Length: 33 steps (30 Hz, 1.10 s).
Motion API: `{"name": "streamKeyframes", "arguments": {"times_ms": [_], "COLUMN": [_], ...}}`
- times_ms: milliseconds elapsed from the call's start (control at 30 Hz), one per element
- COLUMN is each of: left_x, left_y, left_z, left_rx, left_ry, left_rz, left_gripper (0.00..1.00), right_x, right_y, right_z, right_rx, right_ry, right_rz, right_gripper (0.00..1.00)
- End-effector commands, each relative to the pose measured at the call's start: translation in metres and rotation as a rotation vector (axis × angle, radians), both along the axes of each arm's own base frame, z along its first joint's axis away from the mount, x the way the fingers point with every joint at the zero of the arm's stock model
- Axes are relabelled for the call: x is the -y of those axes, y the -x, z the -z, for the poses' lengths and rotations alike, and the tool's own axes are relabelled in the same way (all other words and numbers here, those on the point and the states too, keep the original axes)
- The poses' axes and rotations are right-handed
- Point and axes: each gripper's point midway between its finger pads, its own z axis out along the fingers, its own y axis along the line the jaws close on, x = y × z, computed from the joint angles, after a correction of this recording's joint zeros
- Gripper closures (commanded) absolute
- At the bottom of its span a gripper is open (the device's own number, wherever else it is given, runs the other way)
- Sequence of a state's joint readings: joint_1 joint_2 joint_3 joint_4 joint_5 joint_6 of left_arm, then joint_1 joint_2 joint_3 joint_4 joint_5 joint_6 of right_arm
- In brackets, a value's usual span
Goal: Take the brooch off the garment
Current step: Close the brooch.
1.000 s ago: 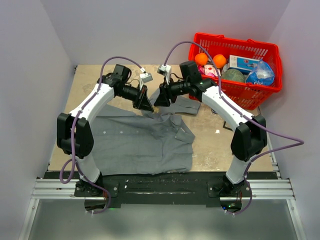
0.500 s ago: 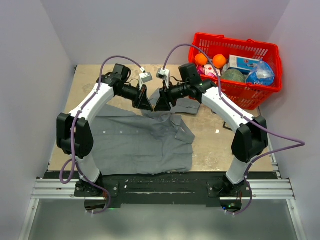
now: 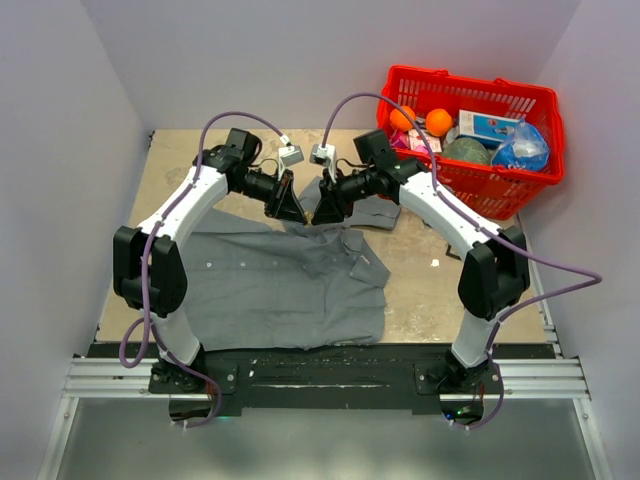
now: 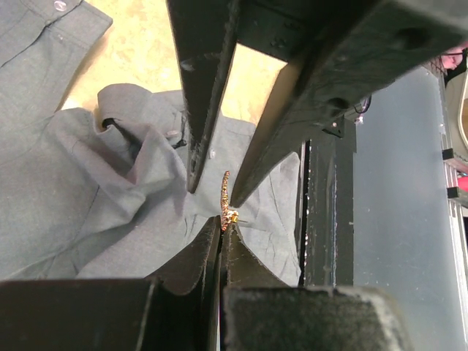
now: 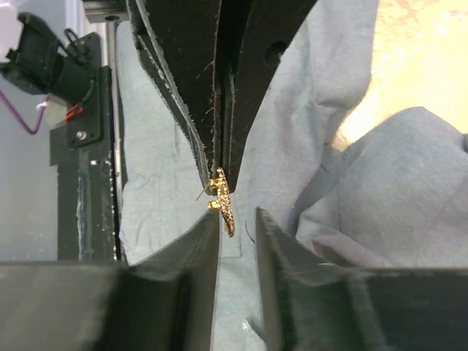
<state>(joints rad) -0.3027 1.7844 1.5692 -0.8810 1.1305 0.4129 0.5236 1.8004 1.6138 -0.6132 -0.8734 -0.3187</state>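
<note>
The grey garment (image 3: pixel 270 285) lies spread on the table between the arms, its collar end bunched under both grippers. The brooch (image 4: pixel 226 197), a narrow gold and dark beaded piece, is seen edge-on well above the cloth. My left gripper (image 4: pixel 221 221) is shut on the brooch's lower end. In the right wrist view the brooch (image 5: pixel 223 203) hangs from those shut fingers, a thin pin sticking out sideways. My right gripper (image 5: pixel 238 217) is open, with the brooch's free end between its fingers, close to the left one. In the top view the left gripper (image 3: pixel 299 217) and right gripper (image 3: pixel 319 217) meet tip to tip.
A red basket (image 3: pixel 468 82) stands at the back right with two orange balls (image 3: pixel 403 118), a box and bagged items. A small white scrap (image 3: pixel 435 263) lies on the table to the right of the shirt. Walls close in left, right and behind.
My right gripper has shifted slightly left toward the left gripper and its jaws have narrowed around the brooch. The left arm has stayed still, shut on the brooch.
</note>
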Motion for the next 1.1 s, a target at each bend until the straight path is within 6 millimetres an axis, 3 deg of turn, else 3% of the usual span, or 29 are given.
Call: {"name": "streamKeyframes", "arguments": {"times_ms": [0,100,167,233,467,800,900,933,967,1033,1067], "left_x": [0.002,0.002,0.001,0.0,-0.001,0.0,0.001,0.001,0.001,0.0,0.0], "left_y": [-0.002,-0.003,-0.004,-0.004,-0.003,0.0,0.001,0.002,0.002,0.001,0.0], "left_z": [-0.023,-0.021,-0.019,-0.018,-0.012,-0.012,-0.013,-0.013,-0.014,-0.013,-0.012], "left_rx": [0.06,0.055,0.056,0.057,0.044,0.037,0.035,0.032,0.035,0.036,0.042], "left_ry": [0.061,0.054,0.039,0.029,0.024,0.038,0.049,0.053,0.052,0.044,0.04], "left_rz": [0.029,0.024,0.014,0.009,0.01,0.024,0.032,0.034,0.034,0.029,0.027], "left_gripper": [1.0,1.0,0.91,0.81,0.78,0.85,0.98,1.0,1.0,1.0,1.0], "right_x": [-0.01,-0.011,-0.011,-0.01,-0.009,-0.009,-0.009,-0.009,-0.009,-0.008,-0.008], "right_y": [0.003,0.006,0.009,0.01,0.008,0.005,0.004,0.004,0.003,0.006,0.008], "right_z": [-0.023,-0.026,-0.027,-0.027,-0.032,-0.033,-0.032,-0.032,-0.031,-0.035,-0.036], "right_rx": [0.043,0.041,0.033,0.024,0.013,0.006,0.003,0.001,-0.004,-0.002,-0.003], "right_ry": [-0.074,-0.088,-0.095,-0.099,-0.122,-0.126,-0.124,-0.122,-0.12,-0.126,-0.132], "right_rz": [-0.077,-0.093,-0.104,-0.108,-0.104,-0.087,-0.083,-0.08,-0.077,-0.087,-0.093], "right_gripper": [0.77,0.91,0.99,1.0,1.0,1.0,1.0,0.99,0.89,0.82,0.71]}}
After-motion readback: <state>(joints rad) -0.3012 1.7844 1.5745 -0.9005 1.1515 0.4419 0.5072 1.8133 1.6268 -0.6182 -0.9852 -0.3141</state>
